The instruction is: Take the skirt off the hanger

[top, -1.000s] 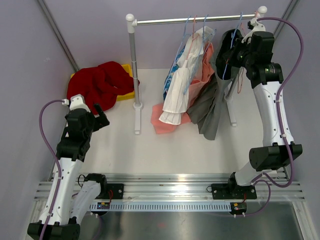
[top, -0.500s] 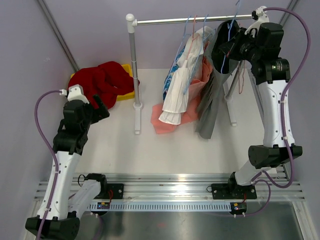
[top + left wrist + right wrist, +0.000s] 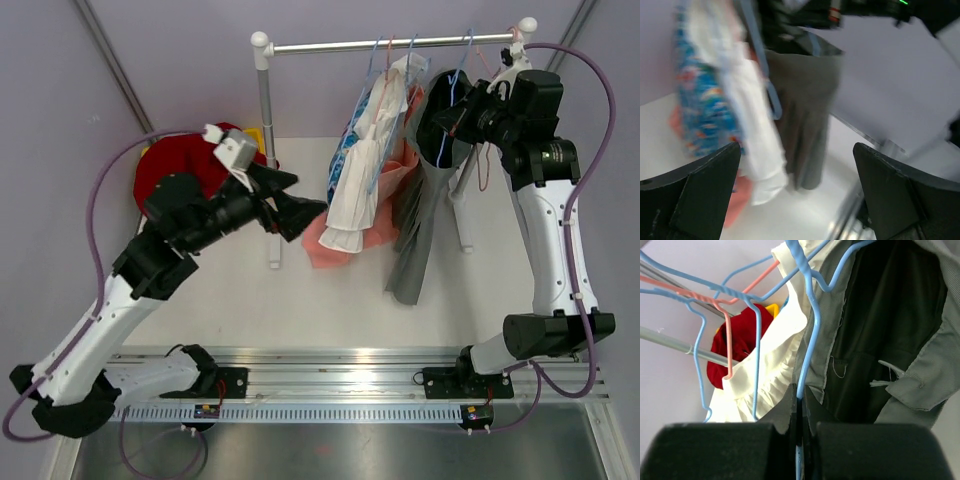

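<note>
grey skirt [image 3: 415,230] x1 | white garment [image 3: 355,195] x1 | blue patterned garment [image 3: 342,160] x1 | pink garment [image 3: 322,248] x1 | red cloth heap [image 3: 155,165] x1 | blue wire hanger [image 3: 812,330] x3 | pink wire hanger [image 3: 727,335] on rail x2 | clothes rail [image 3: 320,44] x1

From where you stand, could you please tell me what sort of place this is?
Probably a robotics test cell staged as a wardrobe: plain lilac wall panels around a white tabletop, a silver metal clothes rail hung with garments, and a slotted aluminium base rail at the near edge.

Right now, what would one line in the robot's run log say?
left gripper: open, holding nothing | right gripper: shut on blue hanger | grey skirt: hanging on hanger, not removed
</note>
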